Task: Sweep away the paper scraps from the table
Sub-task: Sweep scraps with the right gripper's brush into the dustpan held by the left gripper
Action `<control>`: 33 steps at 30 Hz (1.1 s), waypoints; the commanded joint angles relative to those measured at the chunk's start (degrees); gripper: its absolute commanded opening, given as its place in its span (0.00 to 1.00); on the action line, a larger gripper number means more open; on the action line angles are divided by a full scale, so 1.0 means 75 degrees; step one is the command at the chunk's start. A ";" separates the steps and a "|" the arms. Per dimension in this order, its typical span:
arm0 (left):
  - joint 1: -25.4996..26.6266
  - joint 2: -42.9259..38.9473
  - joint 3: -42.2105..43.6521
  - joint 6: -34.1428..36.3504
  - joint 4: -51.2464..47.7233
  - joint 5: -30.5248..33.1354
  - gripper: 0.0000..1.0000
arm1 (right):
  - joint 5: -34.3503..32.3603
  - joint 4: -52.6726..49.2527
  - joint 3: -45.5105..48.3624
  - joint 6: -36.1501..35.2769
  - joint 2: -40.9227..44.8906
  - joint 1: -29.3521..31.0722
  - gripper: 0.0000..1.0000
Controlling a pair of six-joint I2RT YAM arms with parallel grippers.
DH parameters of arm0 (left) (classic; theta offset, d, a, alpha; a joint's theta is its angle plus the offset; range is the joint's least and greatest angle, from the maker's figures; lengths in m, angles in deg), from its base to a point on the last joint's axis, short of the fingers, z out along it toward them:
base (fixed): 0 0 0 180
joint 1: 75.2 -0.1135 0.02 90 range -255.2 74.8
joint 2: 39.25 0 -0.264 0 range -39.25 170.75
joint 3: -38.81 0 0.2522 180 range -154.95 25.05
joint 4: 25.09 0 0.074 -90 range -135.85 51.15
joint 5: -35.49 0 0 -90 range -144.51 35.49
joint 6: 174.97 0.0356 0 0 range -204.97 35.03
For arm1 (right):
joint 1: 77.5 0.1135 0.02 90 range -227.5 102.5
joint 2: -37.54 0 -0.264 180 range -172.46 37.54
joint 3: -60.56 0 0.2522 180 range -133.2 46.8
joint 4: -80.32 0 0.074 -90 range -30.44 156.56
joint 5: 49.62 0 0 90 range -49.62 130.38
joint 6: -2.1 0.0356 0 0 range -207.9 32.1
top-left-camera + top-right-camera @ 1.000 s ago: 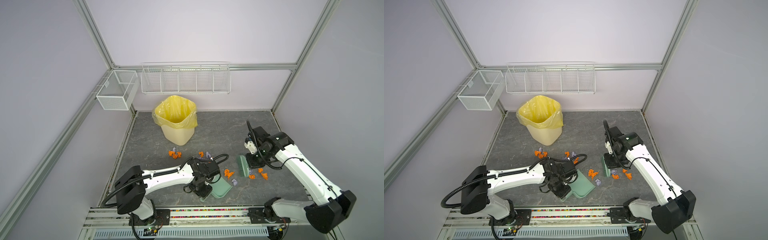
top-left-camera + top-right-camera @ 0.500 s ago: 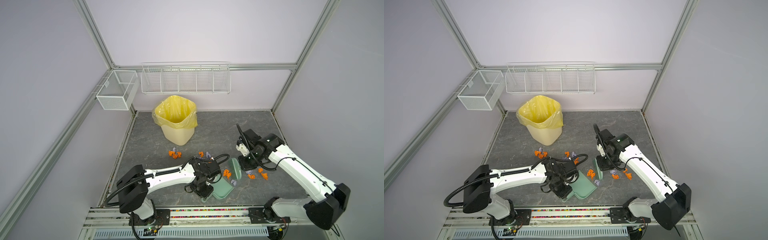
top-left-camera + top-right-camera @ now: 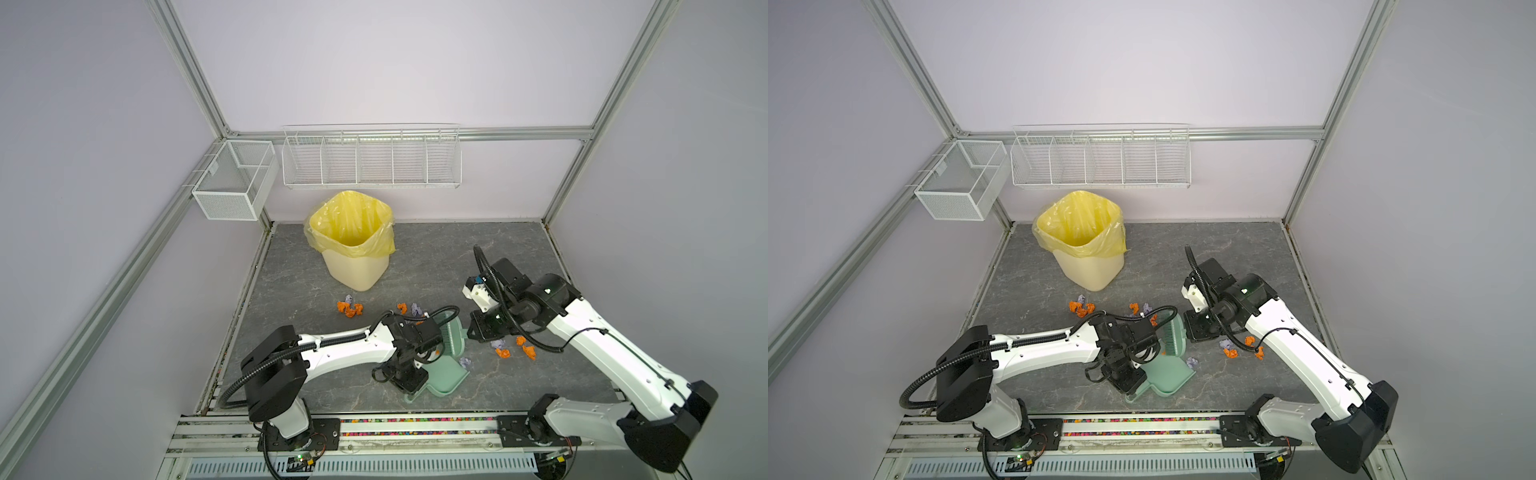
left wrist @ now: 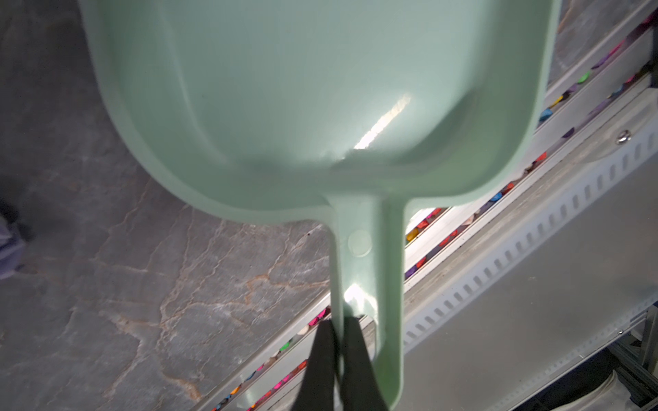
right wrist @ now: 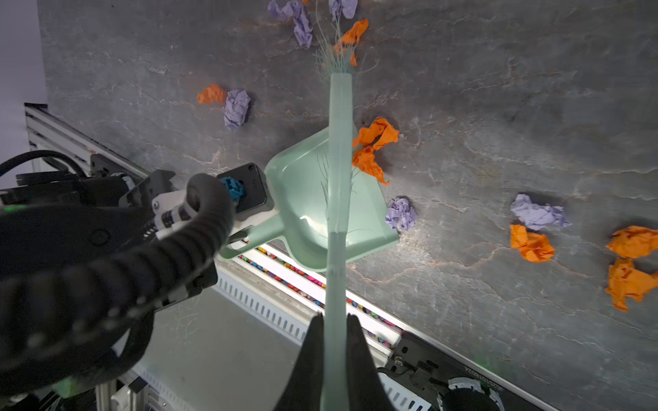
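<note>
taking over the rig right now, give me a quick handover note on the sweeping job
Left pincer: shut on the dustpan handle, with the pan low near the front edge of the table.
Right pincer: shut on the brush, whose bristles are at the pan's mouth.
The paper scraps lie in clusters: one in front of the yellow-lined bin, an orange pair at the pan's lip, and more under the right arm.
Done: no scrap visible inside the pan.
Left: sweep every cluster in, then probably tip the pan into the bin.
</note>
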 commanded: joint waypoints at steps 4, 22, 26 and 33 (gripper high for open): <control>-0.0058 0.0012 -0.0184 0.0061 -0.0050 -0.0082 0.00 | -0.1171 -0.0421 -0.0089 0.0103 0.0104 -0.0251 0.07; -0.0100 -0.0055 -0.0274 0.0090 -0.0104 -0.0037 0.00 | -0.2023 -0.1007 0.0275 0.0368 -0.0233 0.0060 0.07; -0.0127 -0.0023 -0.0252 0.0188 -0.0116 -0.0090 0.00 | -0.1563 -0.0530 0.0690 0.0570 -0.0097 0.0197 0.07; -0.0171 -0.0046 -0.0191 0.0163 -0.0044 -0.0080 0.00 | -0.0566 0.0154 0.0655 0.0956 0.0182 0.0509 0.07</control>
